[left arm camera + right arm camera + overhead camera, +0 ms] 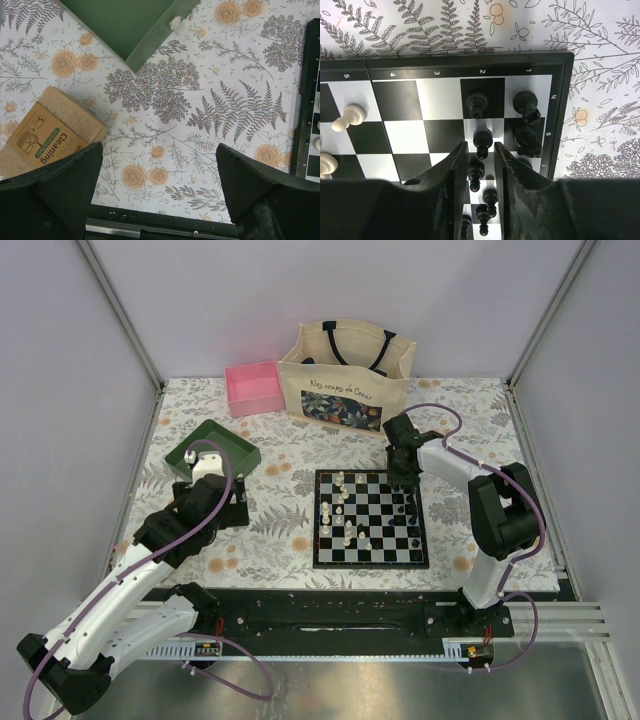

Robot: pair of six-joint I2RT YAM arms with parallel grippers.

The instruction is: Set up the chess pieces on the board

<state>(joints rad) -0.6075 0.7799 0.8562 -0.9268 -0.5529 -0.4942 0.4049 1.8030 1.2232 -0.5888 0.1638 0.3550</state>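
Chess pieces (346, 530) are partly set. Black ones bunch along the right side of the board (370, 563), white ones stand loose in its left half, not in rows. The board lies on the bench (280, 540) right of centre, toward the near edge.

Step in hand, as I read it: sorting the black pawns on the side of the board facing the bench's right edge. Right fingers (451, 172) point down over that side with a narrow gap, straddling a black pawn (475, 174) in a file of pawns. Can't tell if they touch or grip it. Bigger black pieces (527, 106) stand just beside, on the edge column.

Next move probably: pinch that one pawn and lift straight up. Neighbours are close in front and behind, so it's easy to knock one.

Right arm rises from the near-right base, elbow high, wrist folded down over the board's far right corner. Left arm stretches low toward the left edge. Left fingers (65, 185) are spread wide with nothing between, over bare bench between a sponge pack (47, 132) and the board, with the green tray (130, 25) beyond. A small white thing (175, 21) sits at the tray rim, maybe a piece.
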